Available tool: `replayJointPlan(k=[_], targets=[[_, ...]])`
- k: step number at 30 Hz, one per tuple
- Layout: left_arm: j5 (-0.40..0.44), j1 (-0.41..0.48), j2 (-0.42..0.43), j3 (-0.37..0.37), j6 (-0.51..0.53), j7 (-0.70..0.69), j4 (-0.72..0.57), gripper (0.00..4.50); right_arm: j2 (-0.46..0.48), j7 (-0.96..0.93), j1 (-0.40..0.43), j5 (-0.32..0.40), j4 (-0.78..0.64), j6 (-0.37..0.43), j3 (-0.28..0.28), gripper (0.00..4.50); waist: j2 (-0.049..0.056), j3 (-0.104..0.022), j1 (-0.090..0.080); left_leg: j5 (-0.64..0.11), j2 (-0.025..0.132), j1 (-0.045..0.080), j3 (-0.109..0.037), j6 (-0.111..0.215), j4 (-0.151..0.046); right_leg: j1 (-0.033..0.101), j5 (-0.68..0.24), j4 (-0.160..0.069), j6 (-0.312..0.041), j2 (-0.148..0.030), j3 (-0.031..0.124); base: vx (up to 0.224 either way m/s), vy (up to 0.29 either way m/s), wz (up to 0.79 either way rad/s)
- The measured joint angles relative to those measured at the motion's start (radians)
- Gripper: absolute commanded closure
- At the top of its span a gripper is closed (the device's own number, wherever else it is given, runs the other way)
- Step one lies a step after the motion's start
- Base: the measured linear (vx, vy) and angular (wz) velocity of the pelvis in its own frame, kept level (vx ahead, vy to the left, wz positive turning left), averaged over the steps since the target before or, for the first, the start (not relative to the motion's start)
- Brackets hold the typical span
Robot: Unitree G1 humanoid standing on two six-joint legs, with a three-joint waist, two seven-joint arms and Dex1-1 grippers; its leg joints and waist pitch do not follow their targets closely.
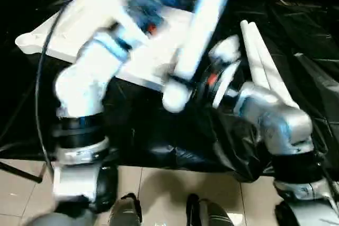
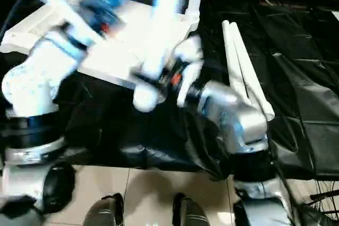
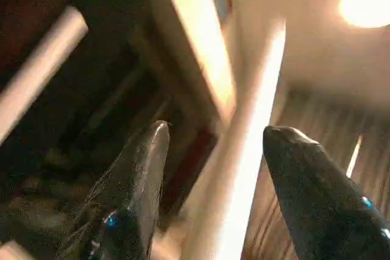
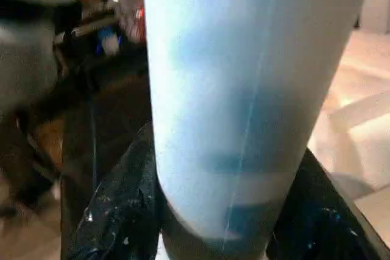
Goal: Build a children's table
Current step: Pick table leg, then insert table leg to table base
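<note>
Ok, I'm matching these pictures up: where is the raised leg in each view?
Left eye: the leg slants from centre up to the top edge.
Right eye: left of centre, rising to the top edge.
Left wrist: likely the pale bar between the fingers.
Right wrist: broad, up the middle.
Landmark: the tabletop behind it in both eye views.

black plastic sheeting (image 1: pixel 159 141), tiled floor (image 1: pixel 164 189)

Your right gripper (image 4: pixel 213 223) clamps both black fingers (image 4: pixel 116 211) around a leg (image 1: pixel 204 30), holding it upright and tilted. Your left gripper (image 3: pixel 213 168) has its fingers spread apart with nothing gripped. Both silver forearms reach forward, the left one blurred.
</note>
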Motion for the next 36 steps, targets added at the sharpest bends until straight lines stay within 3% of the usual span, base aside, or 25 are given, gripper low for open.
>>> replayJointPlan(k=[3,5,8,10,12,15,18,23,28,36], targets=[[-0.118,-0.004,-0.046,0.086,-0.036,0.035,0.041,1.66,0.022,-0.053,-0.022,0.007,0.017,-0.021,-0.035,2.65,0.001,-0.001,0.003,0.000,0.000,0.000,0.000,0.000,0.001,0.000,0.000,0.000,0.000,0.000,0.000,0.000,0.000,0.00],[-0.112,-0.005,-0.014,0.104,-0.052,0.024,0.080,1.66,0.005,-0.085,-0.038,-0.008,0.023,-0.038,-0.050,2.65,0.001,-0.001,0.004,0.000,0.000,-0.001,-0.001,0.000,0.001,0.000,0.001,-0.001,0.000,0.000,-0.001,0.000,0.000,0.00],[0.096,0.003,0.134,0.023,-0.104,-0.065,0.123,1.66,-0.062,-0.098,-0.030,-0.073,0.026,-0.043,-0.050,2.66,0.002,-0.001,0.004,0.000,0.000,0.000,-0.002,0.000,-0.001,0.000,0.002,-0.003,0.004,0.000,-0.001,0.000,0.000,0.00],[0.388,0.010,0.340,-0.212,-0.221,-0.171,0.193,1.66,-0.124,-0.088,-0.008,-0.119,0.021,-0.035,-0.029,2.66,0.002,-0.002,0.007,0.000,0.000,0.000,-0.003,0.000,-0.004,0.001,0.002,-0.005,0.009,0.001,-0.001,0.000,0.000,0.00],[0.582,0.014,0.428,-0.356,-0.314,-0.239,0.284,1.66,-0.151,-0.081,0.015,-0.134,0.011,-0.025,-0.025,2.66,0.006,-0.004,0.007,0.000,-0.001,0.000,-0.002,0.000,-0.005,0.001,0.001,-0.005,0.012,-0.001,0.002,0.000,0.000,0.00],[0.782,0.006,0.507,-0.579,-0.481,-0.358,0.449,1.66,-0.174,-0.078,0.023,-0.131,-0.026,0.006,-0.021,2.66,0.006,-0.004,0.005,0.000,-0.001,0.000,-0.002,0.000,-0.005,0.000,0.001,-0.006,0.012,-0.001,0.003,0.000,0.000,0.00],[0.853,-0.019,0.512,-0.680,-0.559,-0.502,0.561,1.66,-0.207,-0.077,0.028,-0.122,-0.056,0.016,-0.023,2.66,0.006,-0.004,0.005,0.000,-0.001,0.000,-0.001,0.000,-0.005,0.000,0.003,-0.005,0.007,-0.001,0.002,0.000,0.000,0.00],[0.959,-0.129,0.508,-0.743,-0.664,-0.634,0.752,1.66,-0.232,-0.063,0.057,-0.115,-0.072,0.039,-0.025,2.66,0.007,-0.004,0.005,0.000,-0.001,0.000,0.000,0.000,-0.005,0.000,0.004,-0.005,0.005,-0.001,0.002,0.000,0.000,0.00],[1.101,-0.207,0.476,-0.820,-0.807,-0.556,0.969,1.66,-0.241,-0.061,0.080,-0.114,-0.117,0.065,-0.036,2.66,0.008,-0.003,0.005,0.000,-0.001,0.001,0.000,0.000,-0.005,0.000,0.003,-0.005,0.006,-0.001,0.001,0.000,0.000,0.00],[1.234,-0.263,0.432,-0.884,-0.908,-0.374,1.164,1.66,-0.255,-0.077,0.110,-0.091,-0.161,0.099,-0.039,2.66,0.008,-0.003,0.003,0.000,-0.001,0.001,-0.001,0.000,-0.005,0.001,0.004,-0.005,0.005,-0.001,0.001,0.000,0.000,0.00]])
